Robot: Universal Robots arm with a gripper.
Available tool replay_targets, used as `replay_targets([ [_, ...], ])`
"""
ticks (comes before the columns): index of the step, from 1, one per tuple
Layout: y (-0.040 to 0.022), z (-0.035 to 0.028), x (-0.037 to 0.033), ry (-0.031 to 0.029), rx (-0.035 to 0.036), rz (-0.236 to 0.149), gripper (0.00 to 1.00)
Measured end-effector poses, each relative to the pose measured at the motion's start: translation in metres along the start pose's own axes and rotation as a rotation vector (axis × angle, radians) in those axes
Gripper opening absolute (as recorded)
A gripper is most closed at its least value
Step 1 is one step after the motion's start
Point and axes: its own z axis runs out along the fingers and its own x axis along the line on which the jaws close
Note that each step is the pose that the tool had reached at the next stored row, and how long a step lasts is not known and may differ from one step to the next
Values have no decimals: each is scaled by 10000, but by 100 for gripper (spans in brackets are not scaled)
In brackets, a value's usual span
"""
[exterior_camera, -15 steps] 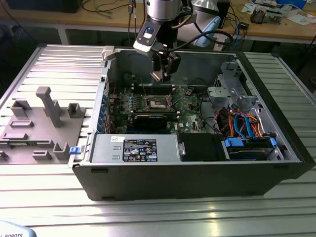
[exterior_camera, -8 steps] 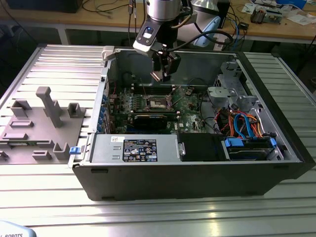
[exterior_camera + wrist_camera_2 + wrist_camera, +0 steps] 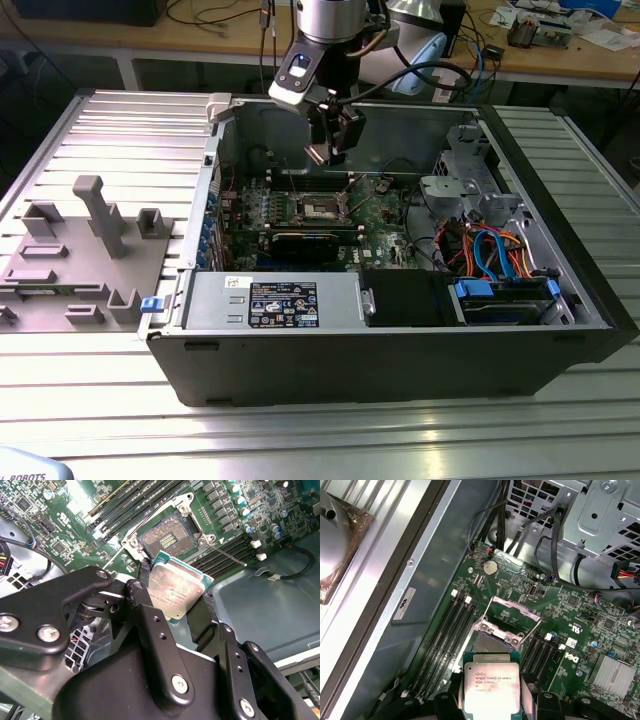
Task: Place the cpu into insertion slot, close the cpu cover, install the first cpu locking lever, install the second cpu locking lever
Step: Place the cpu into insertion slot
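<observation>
A: Pinched in mid-air: the cpu point(image 3: 174, 591), caught by two opposite edges between the black fingers point(image 3: 202, 617) of the gripper point(image 3: 176, 589), dull metal top turned toward the second wrist view.

B: Clamped hard, or merely cradling?

A: Pressed together on the chip, by the look of both wrist views; no gap visible at either edge.

B: And ahead of the claw?

A: Just past the fingertips and lower down, the insertion slot point(image 3: 487, 642), dark centre bare, not touching the chip. On the slot's far side from the claw, the cpu cover point(image 3: 512, 611), tipped up and open. Flanking the slot, thin locking levers point(image 3: 534, 629), apparently swung free. All around, the green motherboard point(image 3: 570, 645), with long memory slots point(image 3: 445, 630) off to both sides of the claw.

B: From the exterior view?

A: Hanging inside the open computer case point(image 3: 400, 360), claw above the board, apart from the case walls.

B: Handling?

A: Judged light, thin and rigid; no flex expected. Smooth metal top, likely slippery, so poor for gripping from above. Underside contacts and socket pins probably delicate. Safest taken by the side edges, as here, level and square to the slot; any tilt or slip likely to damage the pins.
</observation>
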Motion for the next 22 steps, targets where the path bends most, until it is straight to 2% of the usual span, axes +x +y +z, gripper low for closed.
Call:
replay_targets([
  [19, 0, 0, 0, -72, 15, 391, 54],
  [21, 0, 0, 0, -103, 23, 546, 54],
  [22, 0, 0, 0, -139, 32, 690, 54],
])
